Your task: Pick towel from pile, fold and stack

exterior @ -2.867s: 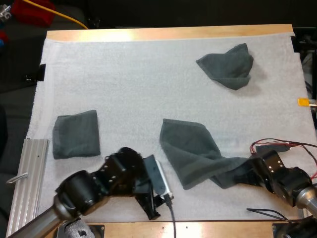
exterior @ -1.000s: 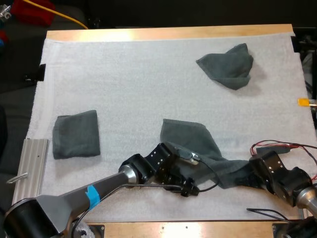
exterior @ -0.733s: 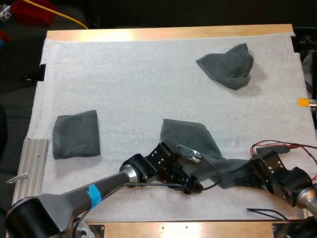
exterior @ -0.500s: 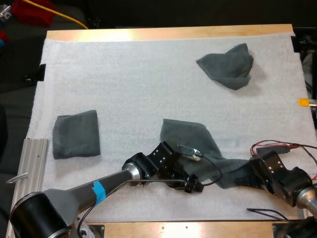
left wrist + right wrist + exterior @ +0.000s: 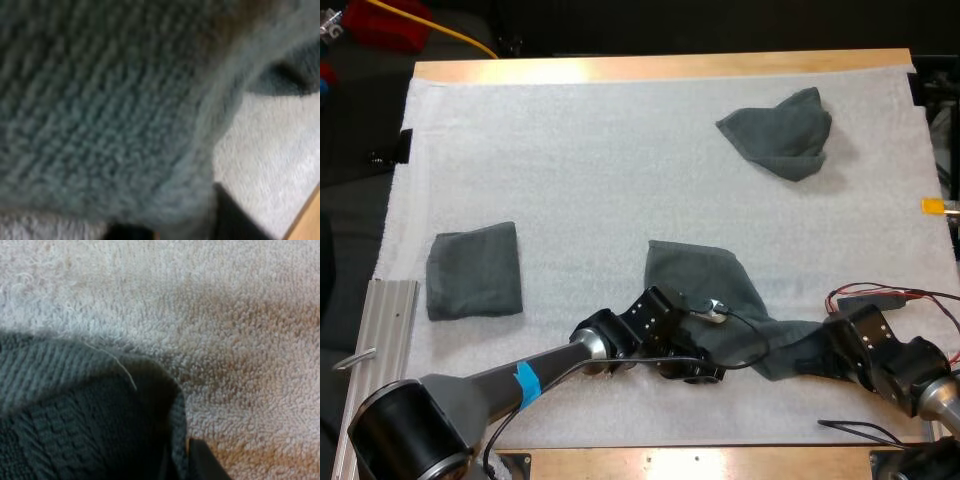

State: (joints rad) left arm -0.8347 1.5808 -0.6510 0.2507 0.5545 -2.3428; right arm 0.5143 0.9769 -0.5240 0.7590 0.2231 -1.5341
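Overhead first: the spread towel (image 5: pixel 705 285) lies on the white mat (image 5: pixel 570 150) at the near side of the counter (image 5: pixel 660 67). Its long axis runs from a far corner, ahead of the left end effector (image 5: pixel 703 372), down to a twisted tail that ends at the right end effector (image 5: pixel 817 358). The right end effector is clamped on that tail. The left end effector sits low at the towel's near hem and is the nearer one to the free corner; the cloth lies ahead of it and to its right. A folded towel (image 5: pixel 473 270) rests well to its left, and a crumpled towel (image 5: pixel 780 130) lies far ahead of the right end effector. Bare mat lies between them, so I judge there is room to draw the cloth flat and fold it away from the near edge, which is close behind both arms.

Next, the left wrist view: the towel's hem hangs right at the camera, with mat and the counter's edge beyond. I cannot tell whether this end effector is closed on cloth.

Lastly, the right wrist view: bunched cloth presses against a dark fingertip (image 5: pixel 202 462), with bare mat ahead.
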